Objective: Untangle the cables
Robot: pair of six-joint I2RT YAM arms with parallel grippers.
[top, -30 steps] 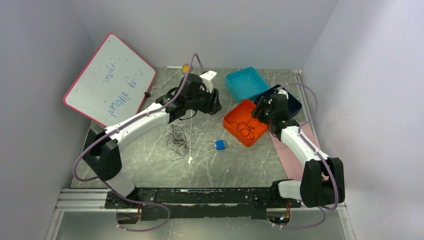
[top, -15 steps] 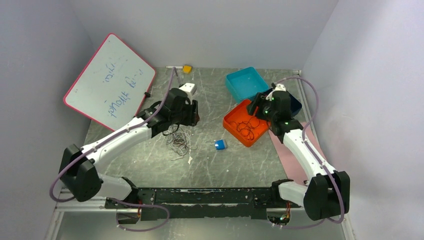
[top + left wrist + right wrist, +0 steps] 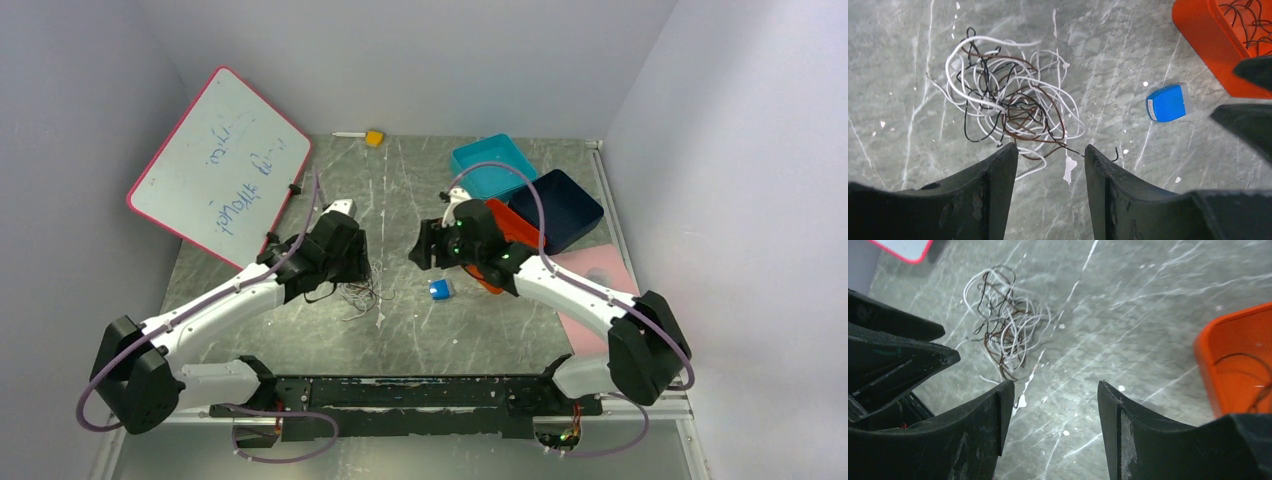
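Observation:
The cables (image 3: pixel 358 293) lie in a loose tangle of white, black and brown wires on the grey table, also seen in the left wrist view (image 3: pixel 1008 102) and the right wrist view (image 3: pixel 1003 322). My left gripper (image 3: pixel 350 265) (image 3: pixel 1050 147) hovers open just at the tangle's near edge, and its fingertips are well above the strands with nothing between them. My right gripper (image 3: pixel 425 245) (image 3: pixel 1055 385) is open over bare table, to the right of the tangle, with nothing between its fingers. More dark cables (image 3: pixel 1248 15) rest in an orange tray (image 3: pixel 1198 30).
The orange tray (image 3: pixel 508 222) is mostly hidden behind my right arm. A small blue block (image 3: pixel 439 289) lies by it. A teal tray (image 3: pixel 490 160) and a dark blue tray (image 3: pixel 560 205) stand at the back right, and a whiteboard (image 3: pixel 220 160) leans at the left.
My left arm has drawn back toward the near left and now hangs over the tangle. My right arm has swung left, away from the orange tray, to the table's middle.

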